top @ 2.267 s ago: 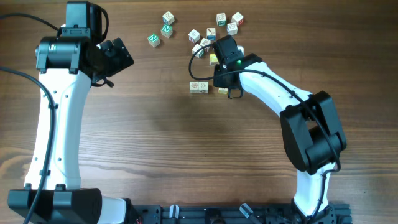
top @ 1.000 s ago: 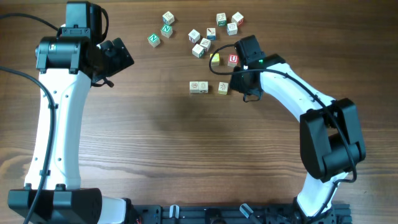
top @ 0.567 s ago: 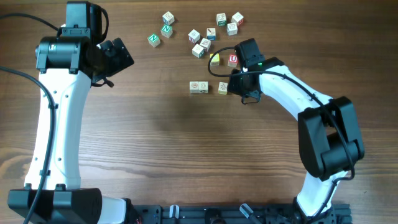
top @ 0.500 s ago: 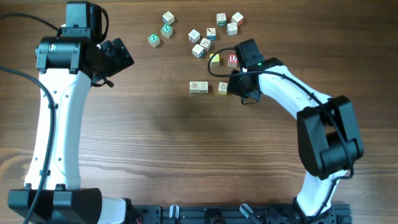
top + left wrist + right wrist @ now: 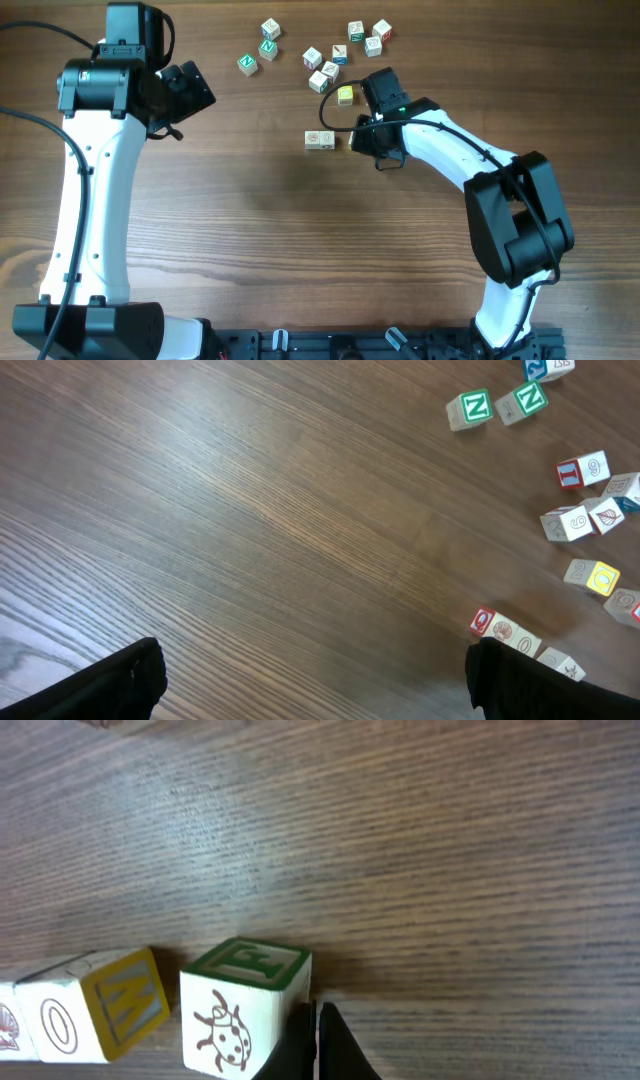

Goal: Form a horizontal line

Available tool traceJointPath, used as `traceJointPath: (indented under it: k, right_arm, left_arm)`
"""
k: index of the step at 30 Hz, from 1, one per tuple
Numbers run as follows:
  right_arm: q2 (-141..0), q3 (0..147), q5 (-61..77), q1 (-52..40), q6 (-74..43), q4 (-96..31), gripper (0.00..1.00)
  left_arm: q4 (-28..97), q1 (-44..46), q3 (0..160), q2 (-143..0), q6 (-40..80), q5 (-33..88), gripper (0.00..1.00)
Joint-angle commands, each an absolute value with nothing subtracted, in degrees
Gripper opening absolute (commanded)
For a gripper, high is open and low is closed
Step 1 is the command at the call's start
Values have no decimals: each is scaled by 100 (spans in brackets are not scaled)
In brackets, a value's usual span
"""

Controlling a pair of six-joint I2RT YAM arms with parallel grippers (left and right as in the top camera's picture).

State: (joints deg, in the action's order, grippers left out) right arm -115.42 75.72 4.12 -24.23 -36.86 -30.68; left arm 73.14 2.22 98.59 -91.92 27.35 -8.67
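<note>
Two pale picture cubes (image 5: 320, 140) sit touching in a row left of centre at the back of the table. In the right wrist view, a cube with a ladybug picture and a green letter on top (image 5: 245, 1005) stands just right of the yellow-sided cube (image 5: 95, 1010), with a thin gap between them. My right gripper (image 5: 317, 1042) is shut and empty, its tips against the ladybug cube's right side. From overhead, the right gripper (image 5: 362, 141) hides that cube. My left gripper (image 5: 190, 90) is open and empty at the far left, and the row (image 5: 505, 630) shows in its view.
Several loose letter cubes (image 5: 325, 60) lie scattered behind the row, including two green N cubes (image 5: 258, 55) and a yellow cube (image 5: 345, 95) beside the right arm. In the left wrist view they sit at the upper right (image 5: 500, 405).
My right gripper has moved left along the table, up to the third cube. The arm now covers the red-letter cube. The left arm has not moved.
</note>
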Motion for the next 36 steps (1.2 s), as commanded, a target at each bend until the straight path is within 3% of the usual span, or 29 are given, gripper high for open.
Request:
traceJointPath:
  k: [1,36]
  right_arm:
    - [-11686,7529,473,-2421,-3682,-3000,4]
    - [-12130,7529,504,-2425,-3046,-2290,4]
  left_arm:
    - [7312,202,9845,-9161,2786,-838,100]
    - [7312,202,9845,-9161,2786,-838,100]
